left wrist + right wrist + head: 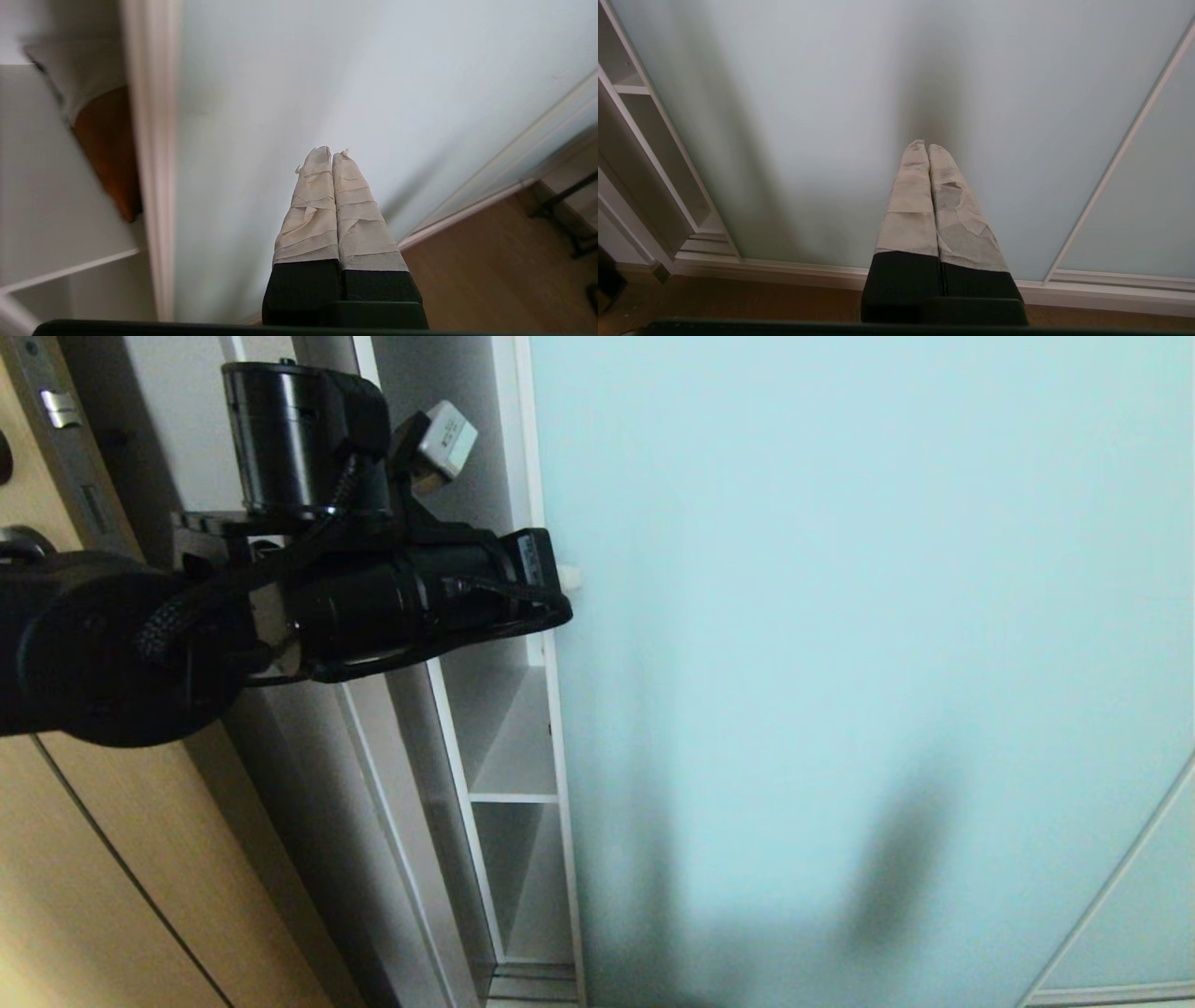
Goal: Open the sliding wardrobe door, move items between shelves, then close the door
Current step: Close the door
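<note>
Our left gripper (332,156) has its taped fingers (310,210) pressed flat together with nothing between them. In the head view their pale tip (570,579) shows at the leading edge of the sliding wardrobe door (868,644), at about nine o'clock on the panel; whether it actually touches the frame we cannot tell.

The door covers most of the wardrobe, with only a narrow gap open on its left. In that gap we see white shelves (513,796) stacked one above another. In the left wrist view a tan-brown corner of the cushion (110,149) sits on a shelf just behind the door's pale frame (152,186).

We judge the step in hand to be sliding the door open. To do it well, we should seat the closed fingers squarely against the frame's edge rather than the glass, push level along the track toward three o'clock, and avoid twisting the panel. We should also stay clear of the cushion.

Our right gripper (928,148) hangs low in front of the same door, near the floor rail, its fingers likewise closed on nothing.
</note>
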